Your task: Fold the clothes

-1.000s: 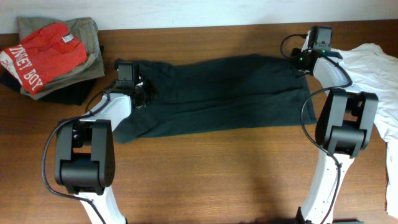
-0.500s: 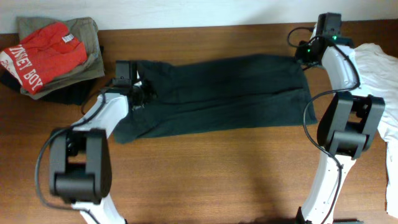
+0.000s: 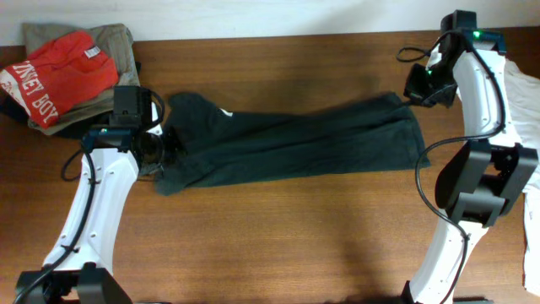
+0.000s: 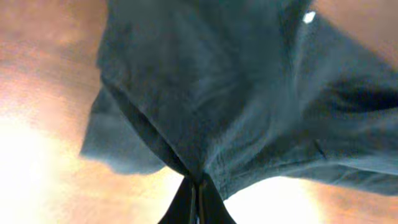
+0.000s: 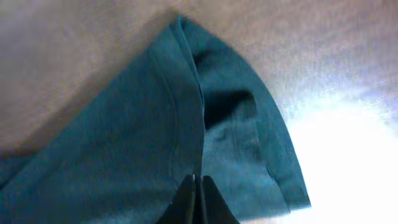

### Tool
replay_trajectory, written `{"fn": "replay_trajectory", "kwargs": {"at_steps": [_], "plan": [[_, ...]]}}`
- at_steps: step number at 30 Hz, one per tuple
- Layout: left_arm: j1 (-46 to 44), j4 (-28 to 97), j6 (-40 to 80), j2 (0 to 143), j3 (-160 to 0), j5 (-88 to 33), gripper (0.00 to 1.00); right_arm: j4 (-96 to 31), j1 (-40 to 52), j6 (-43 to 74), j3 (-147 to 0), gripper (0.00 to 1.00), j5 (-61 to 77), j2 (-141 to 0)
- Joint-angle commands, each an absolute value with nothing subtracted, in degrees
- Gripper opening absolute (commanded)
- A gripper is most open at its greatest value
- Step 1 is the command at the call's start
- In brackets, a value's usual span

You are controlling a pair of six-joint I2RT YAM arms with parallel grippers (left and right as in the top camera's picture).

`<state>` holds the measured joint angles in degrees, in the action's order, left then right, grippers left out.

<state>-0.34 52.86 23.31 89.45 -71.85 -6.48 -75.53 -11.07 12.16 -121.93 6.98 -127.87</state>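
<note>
The black T-shirt lies folded into a long band across the wooden table, its print hidden. My left gripper is shut on the shirt's left end, pinching a fold; in the left wrist view the cloth hangs from the closed fingertips. My right gripper is shut on the shirt's right upper corner; in the right wrist view the fabric runs up from the closed fingertips. Both ends look lifted well off the table.
A stack with a red tee with white lettering on an olive-grey garment sits at the back left. White cloth lies at the right edge. Bare table lies in front of the shirt.
Both arms have pulled outward and toward the front, stretching the shirt. The left end has moved left and forward, the right corner right and down; the shirt's top edge has drawn into a narrower band.
</note>
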Motion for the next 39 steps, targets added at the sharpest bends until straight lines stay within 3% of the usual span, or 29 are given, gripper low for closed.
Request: {"fn": "replay_trajectory", "kwargs": {"at_steps": [1, 7, 11, 13, 15, 17, 19, 21, 23, 25, 29, 30, 32, 39], "plan": [[-0.05, 54.65, 21.96, 88.16, -70.85, -1.67, 0.01, -77.91, -11.40, 10.22, -122.96, 0.04, 6.50, -126.15], [-0.10, 54.52, 22.20, 88.16, -64.64, -2.55, 0.03, -81.76, -11.38, 9.91, -122.89, 0.04, -1.78, -126.17], [-0.10, 53.65, 22.22, 88.16, -61.19, -2.76, 0.32, -82.32, -11.22, 9.91, -121.10, 0.05, -1.78, -126.26], [-0.10, 53.08, 22.20, 88.16, -60.88, -2.72, 0.73, -82.30, -11.22, 9.91, -118.58, 0.54, -1.78, -126.26], [-0.08, 50.11, 22.20, 88.16, -60.88, -2.74, 0.73, -82.32, -11.22, 9.91, -117.95, 0.83, -1.78, -126.37], [-0.10, 47.31, 22.20, 88.16, -60.90, -2.98, 0.70, -82.30, -11.22, 9.91, -117.95, 0.99, -1.78, -126.37], [-0.10, 43.55, 22.20, 88.16, -60.90, -4.97, 0.63, -82.04, -11.22, 9.91, -117.95, 0.99, -1.72, -126.37], [-0.21, 38.26, 22.20, 88.16, -60.88, -6.24, 0.50, -79.92, -11.22, 9.89, -117.95, 0.99, 1.61, -126.37], [-0.21, 33.06, 22.20, 88.40, -60.88, -6.22, 0.23, -75.70, -11.09, 9.89, -117.64, 0.79, 8.40, -126.76], [-0.64, 29.91, 22.20, 89.86, -60.88, -6.22, 0.10, -71.61, -10.39, 9.89, -115.94, 0.55, 9.52, -127.04], [-1.98, 27.24, 22.15, 98.83, -60.88, -6.35, 0.07, -62.15, -8.08, 9.89, -107.09, 0.54, 9.47, -127.11], [-1.83, 26.26, 22.15, 100.95, -60.88, -6.39, 0.07, -60.31, -7.77, 9.89, -105.06, 0.48, 9.50, -127.11], [-1.80, 23.68, 22.15, 104.81, -60.88, -6.37, 0.05, -56.36, -7.51, 9.89, -100.88, 0.26, 9.50, -127.11], [1.17, 24.71, 22.17, 109.30, -60.88, 0.84, 0.06, -45.71, -7.51, 9.93, -88.62, 0.13, 6.13, -127.13]]}}
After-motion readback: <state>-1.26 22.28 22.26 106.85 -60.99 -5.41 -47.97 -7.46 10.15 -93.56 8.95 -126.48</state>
